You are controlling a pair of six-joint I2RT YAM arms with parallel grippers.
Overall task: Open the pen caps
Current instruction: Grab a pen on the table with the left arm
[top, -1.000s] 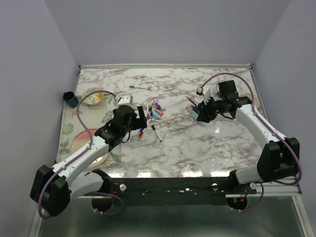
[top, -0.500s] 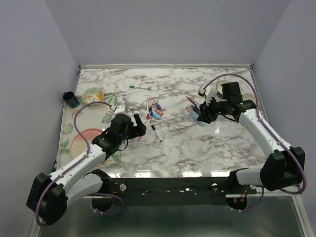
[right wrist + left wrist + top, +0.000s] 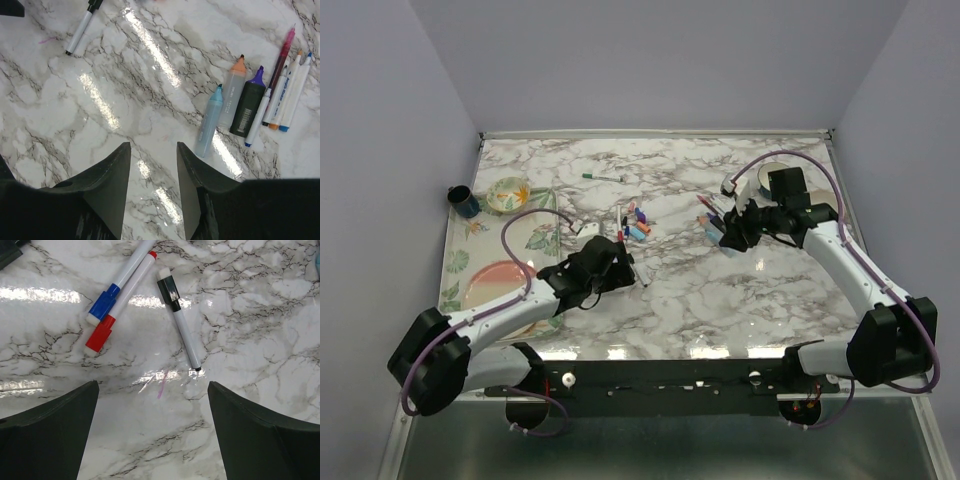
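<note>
We saw the left tool (image 3: 152,390) spread wide near a red cap (image 3: 99,336) and blue cap (image 3: 105,302); the right tool (image 3: 153,150) stood partly apart, empty.

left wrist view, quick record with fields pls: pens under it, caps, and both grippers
pens in view: blue pen, red pen, black pen
layout: blue and red side by side, black lying apart
caps: blue cap and red cap on their pens
left gripper: open, empty
right gripper: open, empty, near a row of markers
</note>
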